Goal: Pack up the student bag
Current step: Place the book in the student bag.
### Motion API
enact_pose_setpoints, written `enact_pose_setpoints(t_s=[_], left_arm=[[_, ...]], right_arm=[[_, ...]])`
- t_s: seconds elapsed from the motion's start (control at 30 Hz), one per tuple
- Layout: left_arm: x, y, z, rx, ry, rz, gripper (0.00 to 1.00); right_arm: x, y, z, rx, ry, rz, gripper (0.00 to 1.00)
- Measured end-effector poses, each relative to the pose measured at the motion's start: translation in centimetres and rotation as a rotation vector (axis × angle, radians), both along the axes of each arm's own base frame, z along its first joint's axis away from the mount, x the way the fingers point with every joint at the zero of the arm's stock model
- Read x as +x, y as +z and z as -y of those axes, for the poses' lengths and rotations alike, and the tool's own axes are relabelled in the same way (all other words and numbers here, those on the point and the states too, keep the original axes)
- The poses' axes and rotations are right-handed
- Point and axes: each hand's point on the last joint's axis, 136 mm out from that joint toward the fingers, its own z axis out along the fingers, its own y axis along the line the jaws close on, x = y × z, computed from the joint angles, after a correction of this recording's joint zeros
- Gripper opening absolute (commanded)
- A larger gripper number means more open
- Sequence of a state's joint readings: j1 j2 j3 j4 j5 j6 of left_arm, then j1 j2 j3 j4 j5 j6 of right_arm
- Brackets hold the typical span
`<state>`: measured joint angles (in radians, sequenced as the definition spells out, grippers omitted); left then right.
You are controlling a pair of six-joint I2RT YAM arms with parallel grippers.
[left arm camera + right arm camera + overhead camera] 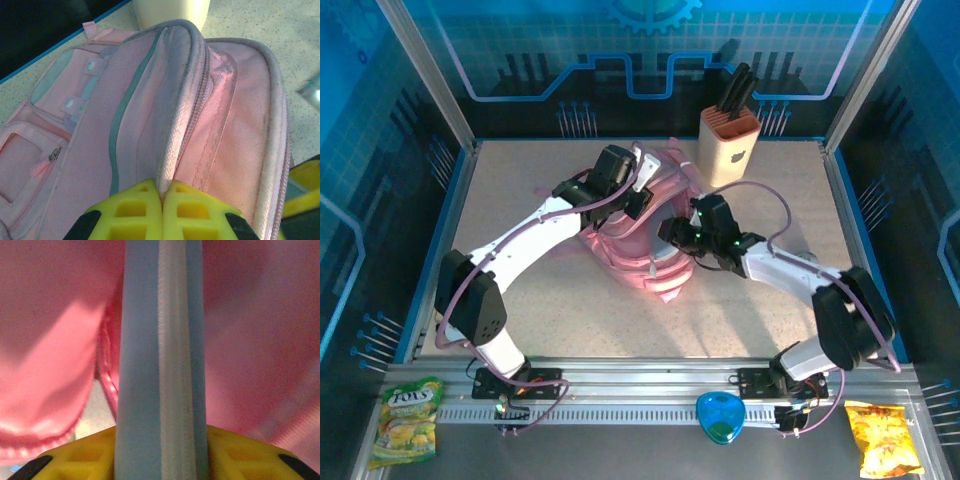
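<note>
1. The student bag [638, 255], a pink fabric backpack, is seen lying at the middle of the table [570, 310] in the top view, with its opening turned towards 5 o'clock.
2. In the left wrist view a front pocket with a translucent panel is shown at the bag's 9 o'clock side.
3. The bag's upper rim, at its 12 o'clock edge, is pinched by the left gripper [638, 185]; its yellow fingers [135, 210] are pressed together on a fold of pink cloth.
4. The right gripper [672, 232] is placed against the bag's 3 o'clock side. A pale blue bar [160, 340] with a white ridged stripe is clamped between its fingers [75, 460], with pink fabric close behind. What the bar is cannot be told.
5. A cream knife block [730, 150] with black-handled knives is stood at 1 o'clock from the bag, just beside it.
6. On the near rail, a Fox's sweet bag [408, 420] is laid at 7 o'clock, a blue heart-shaped item [720, 418] at 5 o'clock, and a yellow snack packet [882, 440] at 4 o'clock, all well apart from the bag.
</note>
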<state>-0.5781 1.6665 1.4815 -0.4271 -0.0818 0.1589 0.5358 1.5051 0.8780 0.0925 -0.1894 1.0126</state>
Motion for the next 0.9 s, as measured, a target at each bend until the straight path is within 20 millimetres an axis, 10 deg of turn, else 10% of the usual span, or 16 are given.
enact_pose_setpoints(t_s=[0.2, 0.5, 0.9], left_arm=[[0.1, 0.3, 0.0, -0.013, 0.014, 0.005, 0.00], [0.2, 0.4, -0.2, -0.026, 0.038, 0.008, 0.00], [0.2, 0.4, -0.1, -0.038, 0.042, 0.006, 0.00]], right_arm=[[2.6, 0.8, -2.1, 0.065, 0.003, 0.019, 0.35], [4.7, -0.7, -2.1, 0.051, -0.055, -0.012, 0.72], [-0.9, 0.7, 3.0, -0.025, -0.105, 0.003, 0.65]])
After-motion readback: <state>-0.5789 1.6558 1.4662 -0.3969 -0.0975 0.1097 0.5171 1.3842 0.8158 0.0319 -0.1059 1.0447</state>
